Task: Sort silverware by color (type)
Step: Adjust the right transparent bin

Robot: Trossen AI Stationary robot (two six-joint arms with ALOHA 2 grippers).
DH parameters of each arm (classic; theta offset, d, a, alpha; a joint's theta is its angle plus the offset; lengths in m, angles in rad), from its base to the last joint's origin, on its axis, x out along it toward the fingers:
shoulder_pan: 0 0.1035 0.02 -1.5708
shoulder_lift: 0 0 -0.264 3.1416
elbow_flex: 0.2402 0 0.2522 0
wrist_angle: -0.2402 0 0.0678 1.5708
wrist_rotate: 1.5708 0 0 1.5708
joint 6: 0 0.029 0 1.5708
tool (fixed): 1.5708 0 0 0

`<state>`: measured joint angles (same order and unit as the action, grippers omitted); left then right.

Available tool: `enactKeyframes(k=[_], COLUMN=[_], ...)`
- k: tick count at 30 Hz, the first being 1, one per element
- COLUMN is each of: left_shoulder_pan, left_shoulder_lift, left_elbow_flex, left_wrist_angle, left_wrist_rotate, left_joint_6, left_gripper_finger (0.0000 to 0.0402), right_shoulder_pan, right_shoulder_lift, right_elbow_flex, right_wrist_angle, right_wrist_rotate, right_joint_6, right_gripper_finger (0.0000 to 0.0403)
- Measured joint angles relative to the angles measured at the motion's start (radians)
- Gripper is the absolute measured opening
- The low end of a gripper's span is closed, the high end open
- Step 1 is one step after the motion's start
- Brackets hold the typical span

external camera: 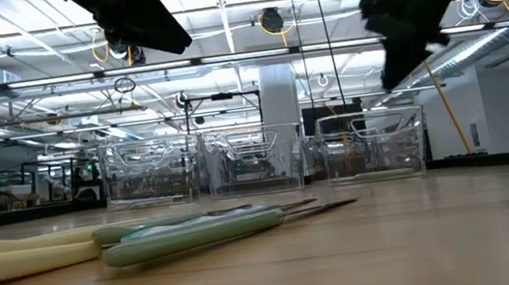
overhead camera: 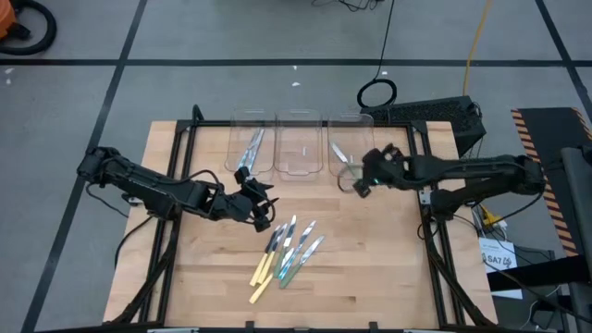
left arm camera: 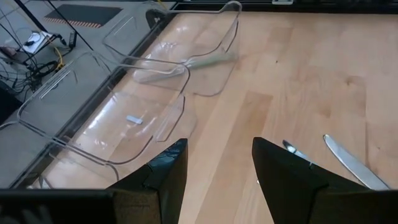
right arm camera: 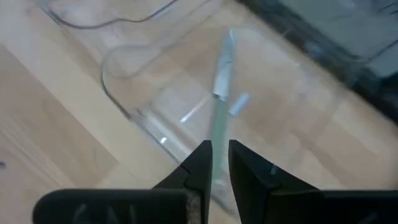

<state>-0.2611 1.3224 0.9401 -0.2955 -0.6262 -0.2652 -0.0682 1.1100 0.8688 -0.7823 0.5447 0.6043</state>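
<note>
Hovering above the right bin [overhead camera: 350,148], the right gripper [right arm camera: 220,165] is empty over a green-handled utensil [right arm camera: 219,109], long axis toward twelve o'clock; the left gripper [left arm camera: 214,171] is spread, the silverware pile [overhead camera: 287,252] at its five o'clock.

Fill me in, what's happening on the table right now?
Two arms are sorting silverware into three clear bins. The right gripper hovers over the right bin, empty, with a green-handled utensil lying in the bin. The left gripper is open and empty, between the left bin, which already holds utensils, and the remaining pile of blue, green and yellow pieces on the wood. The middle bin looks empty.
</note>
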Motion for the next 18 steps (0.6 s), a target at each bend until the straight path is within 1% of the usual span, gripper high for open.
enactKeyframes(k=[3,4,6,8,10,12,16,18], left_shoulder_pan=[-0.006,-0.010,-0.019,-0.025,-0.029,-0.030,-0.030,-0.030], left_shoulder_lift=[0.000,0.000,0.000,0.000,0.000,0.000,0.000,0.000], left_elbow_flex=[0.000,0.000,0.000,0.000,0.000,0.000,0.000,0.000], left_wrist_angle=[-0.001,-0.001,0.000,0.000,0.001,0.000,0.001,0.000], left_wrist_rotate=[0.000,0.000,0.000,0.001,0.001,0.001,0.001,0.001], left_joint_6=[-0.025,-0.029,-0.034,-0.034,-0.034,-0.034,-0.033,-0.033], left_gripper_finger=[0.0188,0.0188,0.0188,0.0188,0.0188,0.0188,0.0188,0.0188], right_shoulder_pan=[0.111,0.144,0.201,0.243,0.274,0.291,0.286,0.278], right_shoulder_lift=[-0.045,-0.054,-0.064,-0.067,-0.067,-0.066,-0.066,-0.066], right_elbow_flex=[0.000,0.000,-0.013,-0.047,-0.100,-0.158,-0.238,-0.257], right_wrist_angle=[-0.158,-0.220,-0.319,-0.366,-0.354,-0.308,-0.191,-0.142], right_wrist_rotate=[0.126,0.153,0.183,0.188,0.185,0.162,0.080,0.059], right_joint_6=[0.145,0.210,0.344,0.433,0.472,0.475,0.400,0.374], right_gripper_finger=[0.0048,0.0048,0.0048,0.0047,0.0047,0.0047,0.0044,0.0036])
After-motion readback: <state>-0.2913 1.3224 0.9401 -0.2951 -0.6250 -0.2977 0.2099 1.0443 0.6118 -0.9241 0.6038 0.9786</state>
